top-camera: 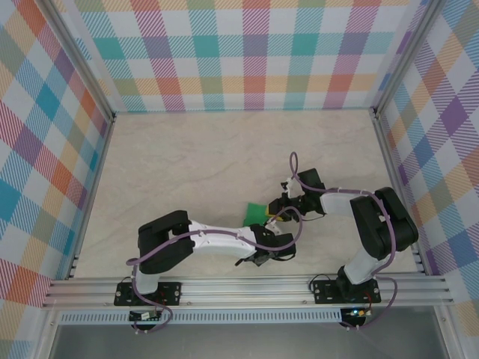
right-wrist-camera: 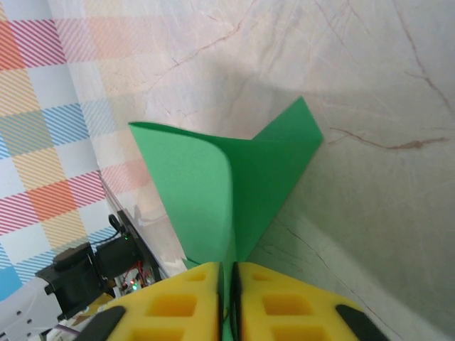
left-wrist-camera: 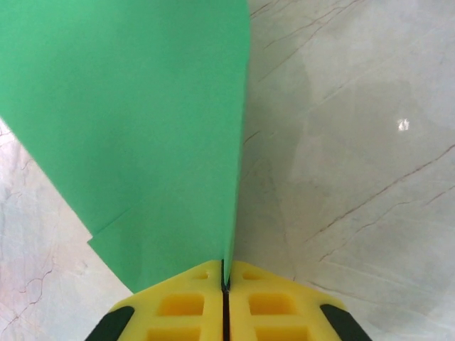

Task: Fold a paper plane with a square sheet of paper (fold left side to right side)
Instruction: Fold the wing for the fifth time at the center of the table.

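Sheet of paper point(top-camera: 257, 212): green, doubled over, stood partly upright over bench point(top-camera: 187, 164), between both hands.
Left hand point(left-wrist-camera: 225, 283): fingers pressed together, gripped sheet's edge.
Right hand point(right-wrist-camera: 227, 273): likewise clamped on sheet.

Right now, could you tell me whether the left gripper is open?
No, the left gripper is shut, its yellow tips pressed together on the edge of the paper.

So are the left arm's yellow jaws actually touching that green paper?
Touching. The left wrist view shows the green paper running down into the closed seam between the left jaws, pinched there with no gap.
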